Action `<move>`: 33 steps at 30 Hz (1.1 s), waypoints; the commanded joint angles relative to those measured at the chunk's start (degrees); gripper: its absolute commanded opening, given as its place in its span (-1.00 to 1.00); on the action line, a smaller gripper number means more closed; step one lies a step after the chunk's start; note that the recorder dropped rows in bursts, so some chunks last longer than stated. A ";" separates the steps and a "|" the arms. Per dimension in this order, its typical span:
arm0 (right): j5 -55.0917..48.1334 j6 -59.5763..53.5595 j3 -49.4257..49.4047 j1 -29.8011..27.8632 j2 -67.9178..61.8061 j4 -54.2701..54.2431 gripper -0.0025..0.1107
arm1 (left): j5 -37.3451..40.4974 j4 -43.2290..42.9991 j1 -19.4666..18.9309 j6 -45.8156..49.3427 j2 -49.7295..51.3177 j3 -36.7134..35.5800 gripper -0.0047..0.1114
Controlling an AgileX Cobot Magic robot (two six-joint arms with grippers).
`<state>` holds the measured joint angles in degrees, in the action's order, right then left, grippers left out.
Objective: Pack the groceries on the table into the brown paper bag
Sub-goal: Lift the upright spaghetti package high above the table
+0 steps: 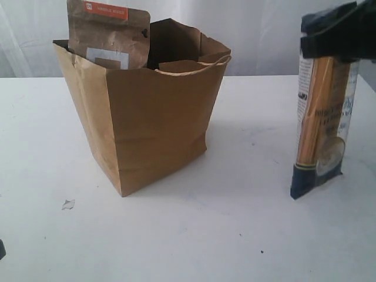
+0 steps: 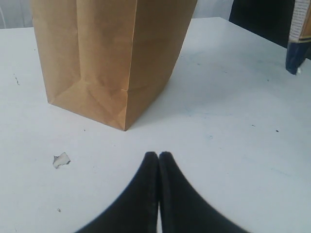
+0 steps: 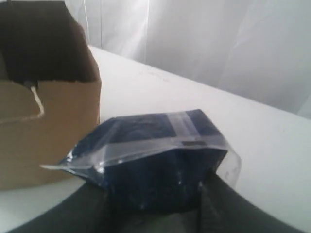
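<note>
The brown paper bag (image 1: pixel 153 123) stands open on the white table (image 1: pixel 235 235), left of centre. A brown pouch with a white square (image 1: pixel 108 35) sticks up out of its back left corner. To the right of the bag my right gripper (image 1: pixel 338 35) is shut on the top end of the blue-ended spaghetti pack (image 1: pixel 323 123), which hangs upright. I cannot tell whether its lower end touches the table. The right wrist view shows the pack's blue end (image 3: pixel 150 150) between the fingers, beside the bag (image 3: pixel 43 131). My left gripper (image 2: pixel 159 155) is shut and empty, low over the table in front of the bag (image 2: pixel 107 53).
A small white scrap (image 1: pixel 68 204) lies on the table near the bag's front left corner; the left wrist view shows the scrap (image 2: pixel 61 159) beside the fingertips. A pale curtain hangs behind the table.
</note>
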<state>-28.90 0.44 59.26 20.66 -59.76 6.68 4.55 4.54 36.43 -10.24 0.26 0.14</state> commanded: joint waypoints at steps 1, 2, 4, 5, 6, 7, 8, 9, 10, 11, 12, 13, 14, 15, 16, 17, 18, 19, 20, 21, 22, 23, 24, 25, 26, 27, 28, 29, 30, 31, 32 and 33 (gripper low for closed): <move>8.17 -0.44 4.54 -0.08 1.04 0.60 -0.96 | -0.22 0.32 0.30 0.03 -0.26 -0.14 -0.92; 9.01 -0.44 5.41 -0.08 1.04 0.60 -0.96 | -0.22 0.32 0.30 0.03 -0.26 -0.14 -0.92; 11.22 -0.44 6.82 -0.08 1.04 0.60 -0.96 | -0.22 0.32 0.30 0.03 -0.26 -0.14 -0.92; 12.29 -0.44 7.63 -0.08 1.04 0.60 -0.96 | -0.22 0.32 0.30 0.03 -0.26 -0.14 -0.92; 13.00 -0.44 8.31 -0.08 1.04 0.60 -0.96 | -0.22 0.32 0.30 0.03 -0.26 -0.14 -0.92; 13.89 -0.44 9.19 -0.08 1.04 0.70 -0.96 | -0.22 0.32 0.30 0.03 -0.26 -0.14 -0.92; 14.70 -0.44 10.06 -0.08 1.04 0.70 -0.96 | -0.22 0.32 0.30 0.03 -0.26 -0.14 -0.92; 15.59 -0.77 10.83 0.17 1.04 0.70 -0.96 | -0.22 0.32 0.30 0.03 -0.26 -0.14 -0.92; 16.38 -1.35 11.55 0.53 1.04 0.70 -0.96 | -0.22 0.32 0.30 0.03 -0.26 -0.14 -0.92; 17.41 -2.70 12.22 1.15 0.92 0.70 -0.96 | -0.22 0.32 0.30 0.03 -0.26 -0.14 -0.92; 18.11 -4.38 12.92 1.87 0.81 0.70 -0.96 | -0.22 0.32 0.30 0.03 -0.26 -0.14 -0.92; 18.79 -6.08 13.49 2.51 0.83 0.70 -0.96 | -0.22 0.32 0.30 0.03 -0.26 -0.14 -0.92; 19.49 -7.83 14.19 3.37 0.54 0.82 -0.96 | -0.22 0.32 0.30 0.03 -0.26 -0.14 -0.92; 19.82 -9.48 14.97 4.22 0.32 0.82 -0.96 | -0.22 0.32 0.30 0.03 -0.26 -0.14 -0.92; 19.99 -10.84 15.63 4.98 0.01 0.82 -0.96 | -0.22 0.32 0.30 0.03 -0.26 -0.14 -0.92; 20.22 -12.29 16.44 5.91 -0.54 0.82 -0.96 | -0.22 0.32 0.30 0.03 -0.26 -0.14 -0.92; 20.22 -13.44 17.33 6.86 -1.14 0.82 -0.96 | -0.22 0.32 0.30 0.03 -0.26 -0.14 -0.92; 20.22 -14.19 18.24 7.77 -1.82 0.82 -0.96 | -0.22 0.32 0.30 0.03 -0.26 -0.14 -0.92; 20.22 -14.94 19.12 8.63 -2.56 0.82 -0.96 | -0.22 0.32 0.30 0.03 -0.26 -0.14 -0.92; 20.36 -15.68 20.06 9.44 -3.39 0.82 -0.96 | -0.22 0.32 0.30 0.03 -0.26 -0.14 -0.92; 20.52 -16.29 20.80 10.07 -4.05 0.82 -0.96 | -0.22 0.32 0.30 0.03 -0.26 -0.14 -0.92; 20.92 -17.19 21.67 10.81 -4.97 0.82 -0.96 | -0.22 0.32 0.30 0.03 -0.26 -0.14 -0.92; 21.28 -18.14 22.59 11.47 -5.93 0.82 -0.96 | -0.22 0.32 0.30 0.03 -0.26 -0.14 -0.92; 21.41 -19.02 23.37 11.99 -6.68 0.82 -0.96 | -0.22 0.32 0.30 0.03 -0.26 -0.14 -0.92; 21.41 -20.10 24.38 12.56 -7.66 0.82 -0.96 | -0.22 0.32 0.30 0.03 -0.26 -0.14 -0.92; 21.30 -21.13 25.37 13.02 -8.67 0.82 -0.96 | -0.22 0.32 0.30 0.03 -0.26 -0.14 -0.92; 21.30 -21.68 26.08 13.62 -9.70 0.82 -0.96 | -0.22 0.32 0.30 0.03 -0.26 -0.14 -0.92; 21.30 -22.32 26.99 14.07 -10.72 0.82 -0.96 | -0.22 0.32 0.30 0.03 -0.26 -0.14 -0.92; 21.30 -23.04 27.84 14.50 -11.77 0.82 -0.96 | -0.22 0.32 0.30 0.03 -0.26 -0.14 -0.92; 21.30 -24.71 29.51 15.34 -13.53 0.92 -0.96 | -0.22 0.32 0.30 0.03 -0.26 -0.14 -0.92; 21.30 -25.53 30.30 15.96 -14.47 0.92 -0.96 | -0.22 0.32 0.30 0.03 -0.26 -0.14 -0.92; 21.30 -27.65 31.46 17.02 -16.04 0.92 -0.96 | -0.22 0.32 0.30 0.03 -0.26 -0.14 -0.92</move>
<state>-13.61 -23.17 88.24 36.33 -74.95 6.47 4.55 4.54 36.43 -10.24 0.26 0.14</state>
